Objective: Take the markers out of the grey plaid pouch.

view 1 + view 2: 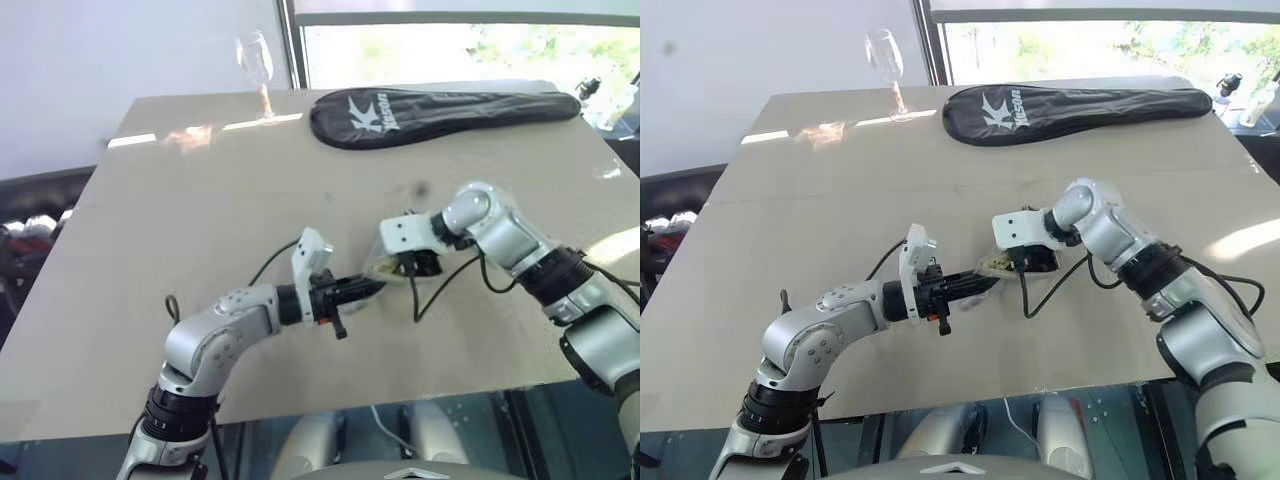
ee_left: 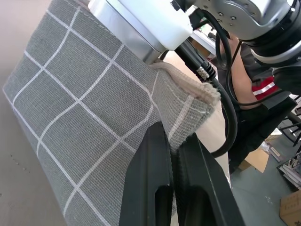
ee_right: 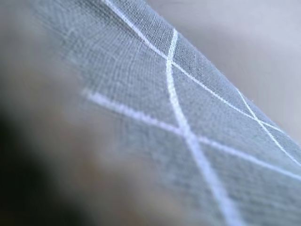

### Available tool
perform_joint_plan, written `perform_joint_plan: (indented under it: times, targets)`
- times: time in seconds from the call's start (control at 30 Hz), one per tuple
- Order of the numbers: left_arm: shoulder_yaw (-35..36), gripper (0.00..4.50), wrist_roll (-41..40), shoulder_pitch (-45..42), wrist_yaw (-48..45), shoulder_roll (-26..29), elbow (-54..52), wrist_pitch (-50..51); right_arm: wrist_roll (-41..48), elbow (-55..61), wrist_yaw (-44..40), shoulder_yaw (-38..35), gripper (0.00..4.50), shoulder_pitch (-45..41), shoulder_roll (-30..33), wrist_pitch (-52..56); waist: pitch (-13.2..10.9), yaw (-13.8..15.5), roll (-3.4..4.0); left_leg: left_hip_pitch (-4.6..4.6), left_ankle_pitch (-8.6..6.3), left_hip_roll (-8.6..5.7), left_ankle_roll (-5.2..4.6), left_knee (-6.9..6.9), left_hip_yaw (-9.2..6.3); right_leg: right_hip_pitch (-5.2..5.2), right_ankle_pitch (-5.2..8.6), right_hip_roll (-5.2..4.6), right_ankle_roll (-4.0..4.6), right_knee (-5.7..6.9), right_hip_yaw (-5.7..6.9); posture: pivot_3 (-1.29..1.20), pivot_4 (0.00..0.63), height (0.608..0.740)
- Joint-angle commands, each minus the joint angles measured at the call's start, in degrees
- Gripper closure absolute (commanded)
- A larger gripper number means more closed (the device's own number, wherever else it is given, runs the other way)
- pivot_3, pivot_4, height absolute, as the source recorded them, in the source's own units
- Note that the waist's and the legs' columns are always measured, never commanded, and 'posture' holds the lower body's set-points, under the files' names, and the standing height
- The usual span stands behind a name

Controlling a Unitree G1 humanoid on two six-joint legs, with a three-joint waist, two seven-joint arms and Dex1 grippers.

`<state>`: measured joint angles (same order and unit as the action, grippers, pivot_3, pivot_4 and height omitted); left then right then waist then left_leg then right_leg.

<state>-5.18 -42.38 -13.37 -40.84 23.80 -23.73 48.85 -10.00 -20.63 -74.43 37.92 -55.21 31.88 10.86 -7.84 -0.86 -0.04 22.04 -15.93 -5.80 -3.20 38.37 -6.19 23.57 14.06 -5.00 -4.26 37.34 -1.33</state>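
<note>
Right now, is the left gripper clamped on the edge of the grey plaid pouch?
Yes: in the left wrist view the left gripper has its two black fingers pinched together on the edge of the grey plaid pouch.

Grey plaid pouch (image 2: 94, 108): flat grey woven fabric w/ thin white grid lines, tan lining showing at its frayed-looking open edge. Sits near table centre, mouth edge lifted, body slanting down to the tabletop. In the head views only a small pale bit shows, approx 6 o'clock from the long black cover. Markers can't be made out.
</note>
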Motion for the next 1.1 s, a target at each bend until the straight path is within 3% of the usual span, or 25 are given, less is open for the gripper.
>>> perform_joint_plan:
  times: [0.03, 0.13, 0.2, 0.23, 0.7, 0.83, 1.1]
  targets:
    - [0.26, 4.5, -0.57, -0.54, -1.41, 0.39, -3.33, -2.48, -3.9, -5.06, 0.2, 1.11, 1.8, 1.5, -0.08, -0.45, 0.0, 0.0, 0.0, -0.05, 0.0, 0.0, 0.0, 0.0, 0.0, -0.05, 0.0, 0.0, 0.0, 0.0, -0.01, 0.0, 0.15, 0.74]
    - [-1.63, 4.5, 1.71, 0.06, -1.96, 2.5, -4.31, -3.1, -4.22, -4.69, -0.1, 0.12, 3.31, 1.91, 0.13, -0.72, 0.01, 0.0, 0.0, -0.22, 0.0, 0.0, 0.01, 0.0, 0.0, -0.18, 0.0, 0.01, 0.01, 0.09, -0.02, 0.0, 0.15, 0.74]
    - [-2.72, 4.5, 3.87, 0.48, -2.57, 3.99, -4.63, -4.79, -4.4, -3.85, 0.19, -0.78, 4.02, 2.27, 0.64, -0.53, 0.05, 0.02, -0.03, -0.26, 0.01, 0.01, 0.04, -0.01, 0.0, -0.19, 0.0, 0.02, 0.01, 0.13, -0.02, 0.0, 0.15, 0.74]
    - [-3.03, 4.5, 4.88, 0.46, -2.53, 4.52, -4.38, -5.64, -4.58, -3.44, 0.39, -1.16, 4.11, 2.38, 0.93, -0.44, 0.05, 0.04, -0.03, -0.27, 0.01, 0.01, 0.04, -0.01, -0.01, -0.2, 0.0, 0.02, 0.01, 0.13, -0.02, 0.0, 0.15, 0.74]
    - [-8.93, 4.5, 30.22, -4.47, 0.28, 10.9, 3.13, -25.47, -2.6, 8.83, 13.06, -12.65, 4.11, 5.07, -1.08, 10.86, -0.01, 0.14, 0.02, 0.13, 0.02, 0.0, 0.05, -0.1, 0.01, 0.21, 0.0, 0.01, 0.02, 0.04, -0.06, 0.0, 0.15, 0.74]
    - [-9.55, 4.5, 38.09, -6.23, 2.4, 12.13, 6.16, -31.44, 0.92, 11.04, 20.94, -19.47, 4.11, 6.28, -6.15, 20.9, -0.02, 0.01, 0.02, 0.42, 0.03, 0.0, 0.05, -0.11, -0.01, 0.46, 0.0, 0.02, 0.02, -0.02, -0.01, 0.0, 0.15, 0.74]
    - [-9.18, 4.5, 43.68, -6.69, 3.47, 11.4, 8.23, -36.85, 9.51, 11.2, 31.29, -30.01, 4.11, 5.91, -14.4, 35.28, -0.03, 0.09, 0.04, 0.59, 0.04, -0.02, 0.06, -0.09, -0.03, 0.59, 0.0, 0.02, 0.02, 0.01, 0.02, 0.0, 0.15, 0.74]
